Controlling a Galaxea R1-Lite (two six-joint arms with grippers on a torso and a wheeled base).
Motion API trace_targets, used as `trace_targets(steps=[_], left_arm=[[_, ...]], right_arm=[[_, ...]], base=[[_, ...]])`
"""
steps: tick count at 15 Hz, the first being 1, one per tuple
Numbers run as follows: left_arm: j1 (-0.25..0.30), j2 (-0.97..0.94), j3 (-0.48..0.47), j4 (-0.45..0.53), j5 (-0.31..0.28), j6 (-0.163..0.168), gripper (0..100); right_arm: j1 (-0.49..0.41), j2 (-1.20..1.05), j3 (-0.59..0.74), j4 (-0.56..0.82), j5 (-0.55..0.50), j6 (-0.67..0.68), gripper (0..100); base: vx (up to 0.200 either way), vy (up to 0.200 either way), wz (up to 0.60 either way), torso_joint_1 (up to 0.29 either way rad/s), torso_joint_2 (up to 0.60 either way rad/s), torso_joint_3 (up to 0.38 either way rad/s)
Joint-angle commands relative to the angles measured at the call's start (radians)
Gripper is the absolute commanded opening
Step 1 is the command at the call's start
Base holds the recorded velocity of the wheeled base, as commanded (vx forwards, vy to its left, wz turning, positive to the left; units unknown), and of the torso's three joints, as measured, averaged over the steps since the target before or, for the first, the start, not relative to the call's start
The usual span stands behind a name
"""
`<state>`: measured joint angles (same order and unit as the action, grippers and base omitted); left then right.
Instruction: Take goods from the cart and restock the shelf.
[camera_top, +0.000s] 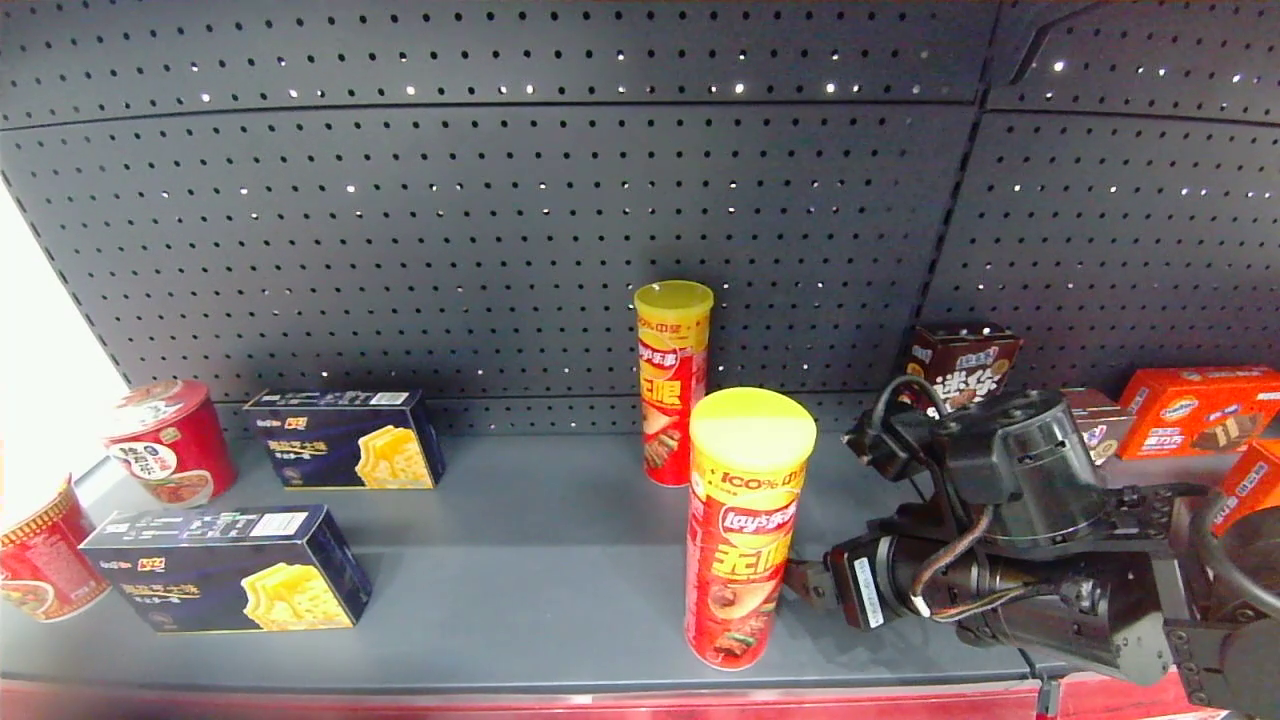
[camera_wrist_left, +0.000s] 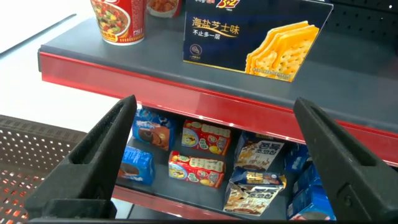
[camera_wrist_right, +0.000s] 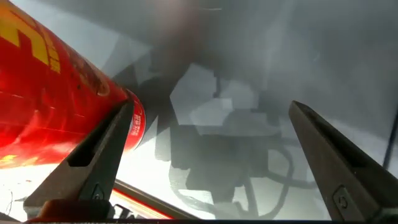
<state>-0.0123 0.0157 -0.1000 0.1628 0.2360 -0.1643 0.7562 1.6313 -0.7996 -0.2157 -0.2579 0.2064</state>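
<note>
Canister (camera_top: 745, 530), glossy cylinder, beside splayed claw (camera_wrist_right: 211, 109)

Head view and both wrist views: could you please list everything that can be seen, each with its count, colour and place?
chip cans: 2, red with yellow lids, upright mid-shelf, one near the front edge, one behind it
cracker boxes: 2, dark blue, left part of the shelf
noodle cups: 2, red, far left end
brown boxes: 2, dark brown, against the back panel on the right
orange boxes: 2, orange, far right
snack packets: several, blue and red, on the lower level
shelf: 1, dark grey with red front edge
left claw: 1, black, open, in front of the shelf edge
right claw: 1, black, open, beside the front can
</note>
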Motion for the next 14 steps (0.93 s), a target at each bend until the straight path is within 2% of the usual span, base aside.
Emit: trace_targets(steps=[1, 14], left_arm=[[0.0, 0.003, 0.0, 0.0, 0.0, 0.0, 100], [0.002, 0.003, 0.0, 0.0, 0.0, -0.008, 100]], right_arm=[[0.006, 0.001, -0.001, -0.001, 0.0, -0.001, 100], [0.049, 0.05, -0.04, -0.011, 0.002, -0.001, 100]], base=[[0.0, 0.0, 0.0, 0.0, 0.0, 0.0], [0.0, 0.0, 0.0, 0.0, 0.0, 0.0]])
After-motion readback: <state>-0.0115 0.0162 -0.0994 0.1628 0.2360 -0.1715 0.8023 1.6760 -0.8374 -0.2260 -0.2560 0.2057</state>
